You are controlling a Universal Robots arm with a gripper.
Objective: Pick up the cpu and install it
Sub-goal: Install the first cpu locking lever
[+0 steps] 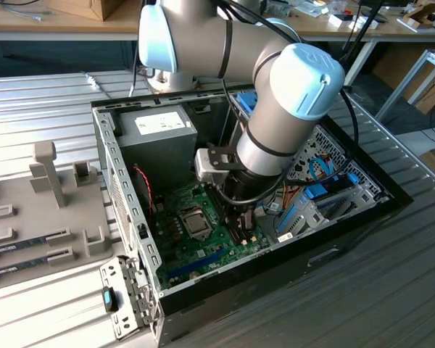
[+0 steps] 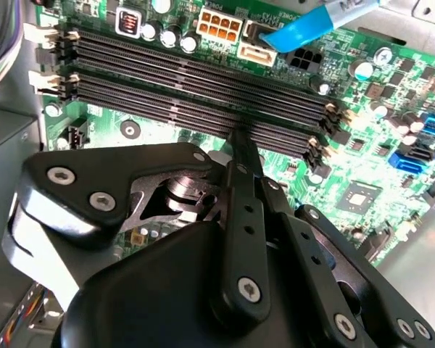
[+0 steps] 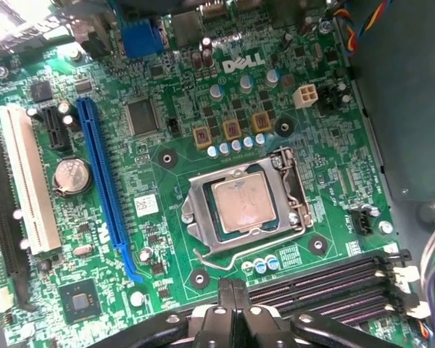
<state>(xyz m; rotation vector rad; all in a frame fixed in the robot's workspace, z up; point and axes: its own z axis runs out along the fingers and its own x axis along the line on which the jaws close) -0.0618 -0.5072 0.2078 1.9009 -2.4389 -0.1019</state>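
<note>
Jaws (image 3: 232, 290) pressed together, empty, tips partly cut off, beside cpu (image 3: 241, 204) seated in socket.

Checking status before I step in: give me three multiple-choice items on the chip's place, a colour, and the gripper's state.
1. Where is the chip?
A. In the socket on the board
B. Between the gripper's fingers
C. On the tray outside the case

2. What colour is the long slot beside the white slot?
A. Red
B. Blue
C. Yellow

3. How is the gripper?
A. Wide open
B. Shut on a memory stick
C. Shut, holding nothing

Answers: 1 A, the metal top sits inside the socket frame; 2 B, it is plainly blue in the first wrist view; 3 C, both wrist views show the fingers together, bare, over the memory slots.
</note>
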